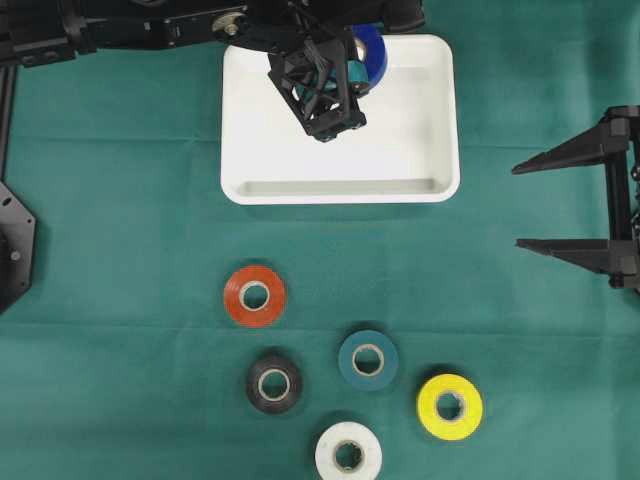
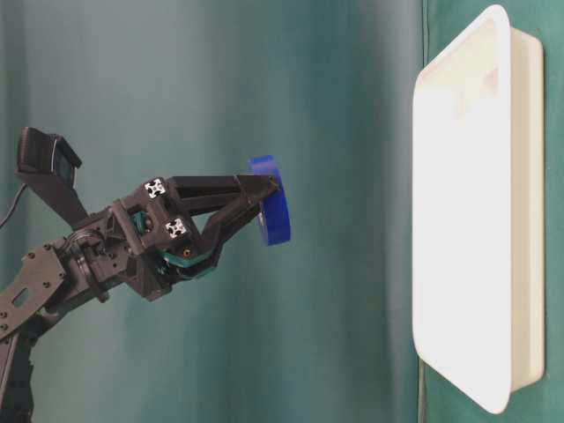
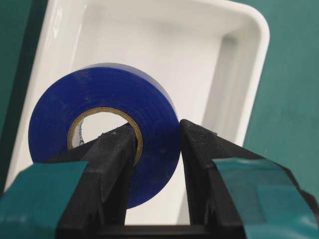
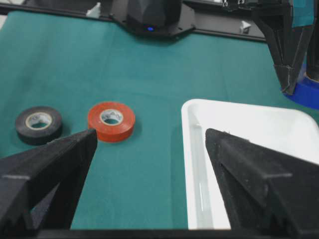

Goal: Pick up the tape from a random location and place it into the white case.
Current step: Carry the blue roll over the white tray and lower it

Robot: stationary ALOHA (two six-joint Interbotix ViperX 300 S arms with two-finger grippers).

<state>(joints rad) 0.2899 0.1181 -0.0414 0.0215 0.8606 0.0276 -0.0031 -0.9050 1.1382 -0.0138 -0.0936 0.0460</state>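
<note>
So the pickup's done: left gripper (image 3: 157,137) has its jaws pinching the blue tape roll (image 3: 107,132) through the core, held up over the far side of the white case (image 1: 340,190). Just the drop left, I'd say. Case looks empty so far. Right gripper (image 1: 530,205) sits off to the side, jaws spread wide.

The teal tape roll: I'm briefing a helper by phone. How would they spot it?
On the green cloth, look below the white case at the cluster of five loose rolls. The teal tape roll lies in the middle, between the black roll and yellow roll, nearly matching the cloth.
</note>
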